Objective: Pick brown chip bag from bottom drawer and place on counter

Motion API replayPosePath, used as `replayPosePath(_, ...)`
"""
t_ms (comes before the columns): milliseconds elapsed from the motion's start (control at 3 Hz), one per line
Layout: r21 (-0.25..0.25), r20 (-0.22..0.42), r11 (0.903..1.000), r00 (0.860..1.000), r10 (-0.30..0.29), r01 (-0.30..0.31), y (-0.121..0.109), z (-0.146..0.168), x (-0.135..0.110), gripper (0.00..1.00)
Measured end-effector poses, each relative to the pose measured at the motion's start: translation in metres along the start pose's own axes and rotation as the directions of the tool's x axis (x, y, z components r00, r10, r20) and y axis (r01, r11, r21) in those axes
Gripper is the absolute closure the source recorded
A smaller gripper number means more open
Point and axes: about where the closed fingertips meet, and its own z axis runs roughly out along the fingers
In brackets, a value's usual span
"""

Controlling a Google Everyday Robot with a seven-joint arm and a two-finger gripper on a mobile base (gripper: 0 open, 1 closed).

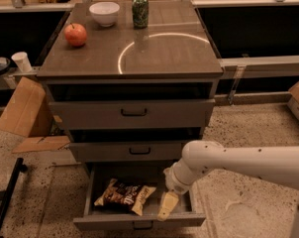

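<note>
The brown chip bag (124,196) lies flat in the open bottom drawer (139,221), left of its middle. My gripper (167,206) hangs from the white arm inside the drawer's right half, just right of the bag and apart from it. The counter (159,51) with its pale arc mark is above, at the top of the cabinet.
On the counter stand a red apple (75,34), a white bowl (104,13) and a green can (140,10). The two upper drawers (133,113) are partly pulled out. Cardboard (25,110) leans at the left. A black pole (6,197) lies on the floor at left.
</note>
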Motion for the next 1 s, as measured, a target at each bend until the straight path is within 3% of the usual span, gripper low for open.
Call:
replayPosePath(333,0.002,-0.021,1.0,1.0,0.006,-0.006,-0.025,0.049,0.0,0.0)
replayPosePath(1000,-0.06,0.045,0.9977,0.998,0.032,-0.029,-0.07,0.141,-0.013,0.0)
